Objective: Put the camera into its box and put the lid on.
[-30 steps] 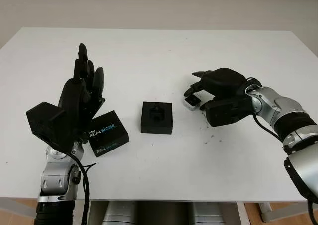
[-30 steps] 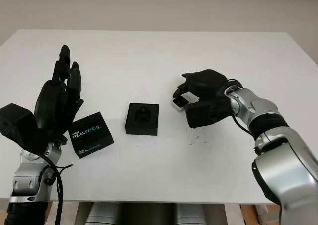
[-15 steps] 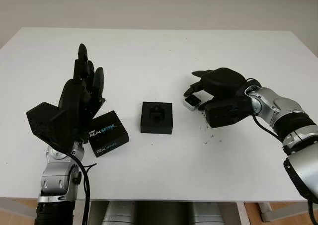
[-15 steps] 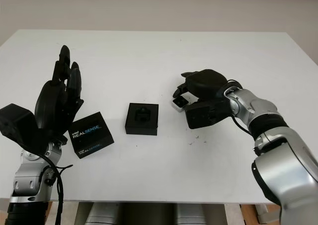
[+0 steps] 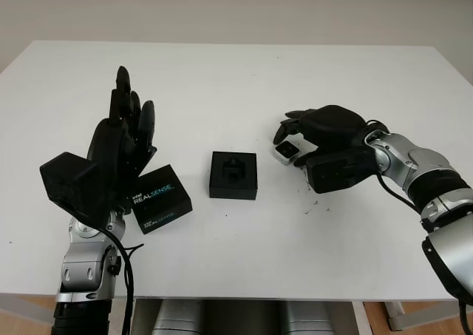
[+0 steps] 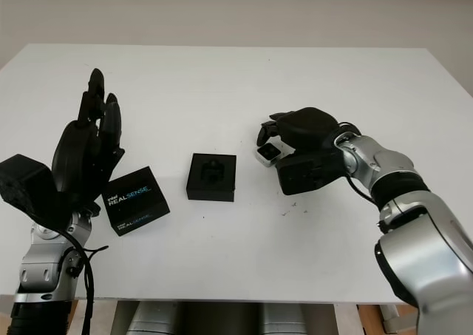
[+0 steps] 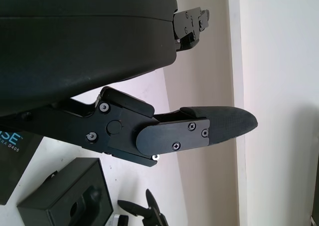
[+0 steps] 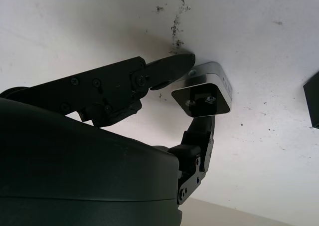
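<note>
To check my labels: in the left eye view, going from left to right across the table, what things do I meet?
Left hand → RealSense box lid → open black box → small silver camera → right hand, closed on the camera.

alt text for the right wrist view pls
The right hand has its black fingers closed around a small silver camera on the white table. A corner of the black box shows nearby.

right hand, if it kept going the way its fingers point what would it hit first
The right hand is closed on the camera and points toward the open box. Going straight on, it would probably meet the box first; the table between looks free, though height is unclear.
</note>
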Robot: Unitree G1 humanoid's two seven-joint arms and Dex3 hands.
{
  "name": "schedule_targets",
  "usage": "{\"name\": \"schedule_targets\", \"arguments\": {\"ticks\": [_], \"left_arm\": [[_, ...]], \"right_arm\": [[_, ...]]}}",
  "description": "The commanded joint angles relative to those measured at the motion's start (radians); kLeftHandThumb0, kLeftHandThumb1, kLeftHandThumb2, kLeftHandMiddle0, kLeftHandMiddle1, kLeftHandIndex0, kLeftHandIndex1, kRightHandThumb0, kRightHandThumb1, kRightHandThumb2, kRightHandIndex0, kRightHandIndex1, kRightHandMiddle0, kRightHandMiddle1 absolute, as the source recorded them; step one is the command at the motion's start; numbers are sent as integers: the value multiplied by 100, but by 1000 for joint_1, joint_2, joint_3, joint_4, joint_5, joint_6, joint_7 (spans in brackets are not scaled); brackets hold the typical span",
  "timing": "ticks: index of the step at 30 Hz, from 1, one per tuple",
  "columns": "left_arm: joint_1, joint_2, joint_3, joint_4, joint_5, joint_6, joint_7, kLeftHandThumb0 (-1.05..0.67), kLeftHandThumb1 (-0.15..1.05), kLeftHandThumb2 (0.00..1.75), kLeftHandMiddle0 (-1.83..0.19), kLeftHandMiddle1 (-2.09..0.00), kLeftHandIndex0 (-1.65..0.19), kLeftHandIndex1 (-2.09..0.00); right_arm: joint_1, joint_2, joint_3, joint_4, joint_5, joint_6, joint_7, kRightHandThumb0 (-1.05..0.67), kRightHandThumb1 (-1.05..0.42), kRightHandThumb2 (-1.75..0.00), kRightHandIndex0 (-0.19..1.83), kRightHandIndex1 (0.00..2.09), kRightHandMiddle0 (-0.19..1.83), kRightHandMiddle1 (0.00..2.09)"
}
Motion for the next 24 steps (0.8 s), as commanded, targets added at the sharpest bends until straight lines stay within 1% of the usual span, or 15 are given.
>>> {"name": "schedule_targets", "arguments": {"ticks": [1,11,16,21,24], "left_arm": [[-4,-2,-1,-20,-2,3,3,-73,105,49,19,-4,19,-2],[-12,6,0,-15,-1,4,-4,-74,105,48,19,-3,19,-1],[-14,6,-2,-14,1,2,-4,-74,105,48,19,-3,19,0],[-15,5,-4,-16,2,8,-2,-74,105,48,19,-3,19,0],[-17,4,-5,-13,4,7,0,-74,105,48,19,-4,19,-1]], "right_arm": [[26,-7,5,9,0,0,12,-36,-96,-5,26,5,43,120],[49,-5,-7,0,14,19,11,-37,-95,-5,28,6,43,119],[68,0,-49,6,70,18,29,-37,-95,-5,30,6,44,120],[92,-3,-101,-1,137,6,48,-38,-95,-5,29,6,36,140],[101,-13,-120,-16,160,-3,56,-37,-96,-6,29,5,32,145]]}}
